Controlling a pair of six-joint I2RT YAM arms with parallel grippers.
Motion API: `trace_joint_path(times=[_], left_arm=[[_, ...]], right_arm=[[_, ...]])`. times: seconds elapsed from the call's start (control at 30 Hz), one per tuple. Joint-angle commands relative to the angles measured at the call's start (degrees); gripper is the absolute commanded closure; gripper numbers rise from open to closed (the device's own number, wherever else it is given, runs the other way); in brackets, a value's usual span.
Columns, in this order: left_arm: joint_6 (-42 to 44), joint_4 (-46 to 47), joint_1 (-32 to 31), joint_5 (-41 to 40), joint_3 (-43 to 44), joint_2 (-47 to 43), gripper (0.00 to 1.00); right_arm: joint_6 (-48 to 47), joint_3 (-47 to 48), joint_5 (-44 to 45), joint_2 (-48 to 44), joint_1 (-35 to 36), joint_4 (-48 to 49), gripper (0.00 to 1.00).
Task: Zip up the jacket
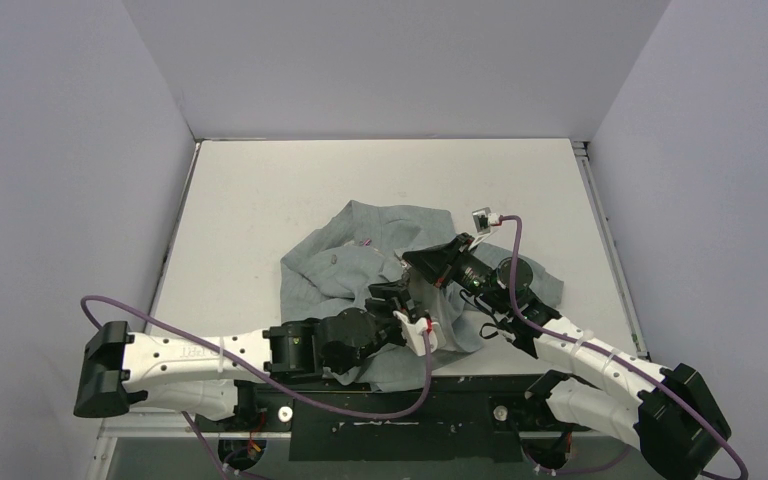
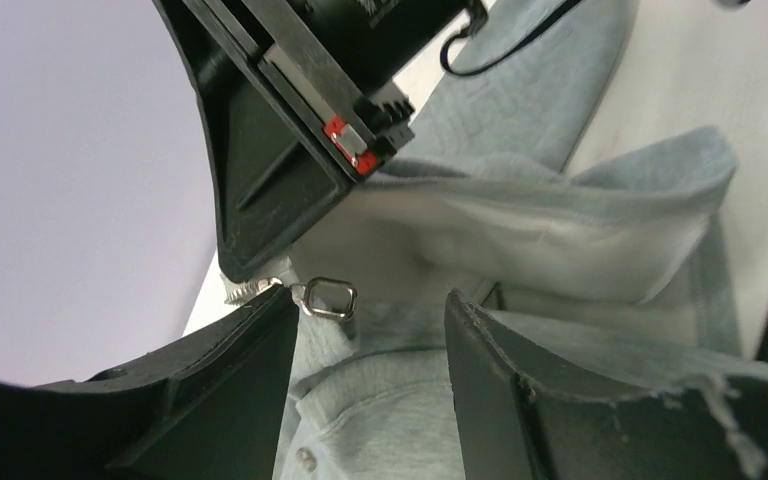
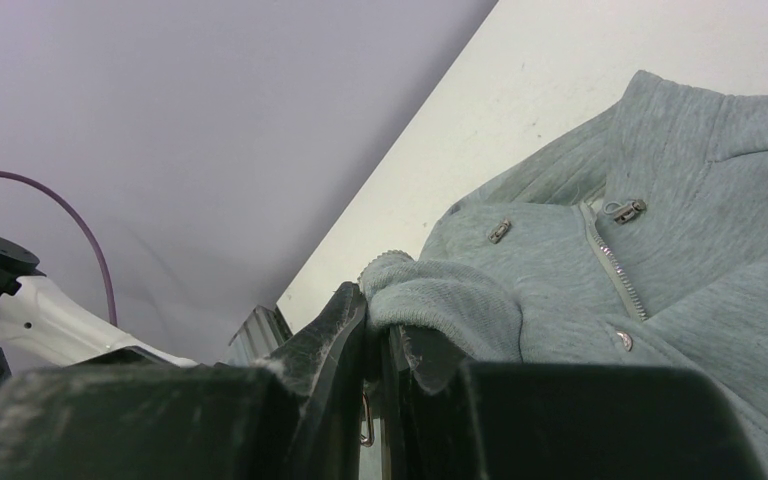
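The grey jacket (image 1: pixel 345 262) lies crumpled in the middle of the white table (image 1: pixel 260 190). My right gripper (image 1: pixel 430 262) is shut on a fold of its ribbed edge (image 3: pixel 430 300), held up off the table, and a metal ring shows in the slit between its fingers. Just below it my left gripper (image 1: pixel 400 295) stands open. In the left wrist view the silver zipper pull ring (image 2: pixel 328 297) hangs at the tip of the left finger (image 2: pixel 210 390), with nothing clamped between the fingers. A zipper line (image 3: pixel 615 262) runs down the jacket's front.
Pale walls close in the table on the left, back and right. A purple cable (image 1: pixel 512 262) loops over the right arm, and another (image 1: pixel 160 325) trails along the left arm. The black base rail (image 1: pixel 390 410) runs along the near edge.
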Motion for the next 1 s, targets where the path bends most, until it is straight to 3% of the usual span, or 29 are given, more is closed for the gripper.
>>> trace_joint_path(times=[0.0, 0.47, 0.97], left_arm=[[4.7, 2.5, -0.5, -8.3, 0.3, 1.6, 0.46], [12.7, 6.2, -2.3, -13.0, 1.0, 8.5, 0.48], [10.9, 8.3, -2.3, -14.6, 2.4, 9.8, 0.79]], right_arm=[[0.2, 0.4, -0.2, -0.8, -0.3, 5.0, 1.0], [0.0, -0.1, 0.4, -2.2, -0.3, 4.1, 1.0], [0.2, 0.1, 0.2, -0.8, -0.2, 5.1, 1.0]])
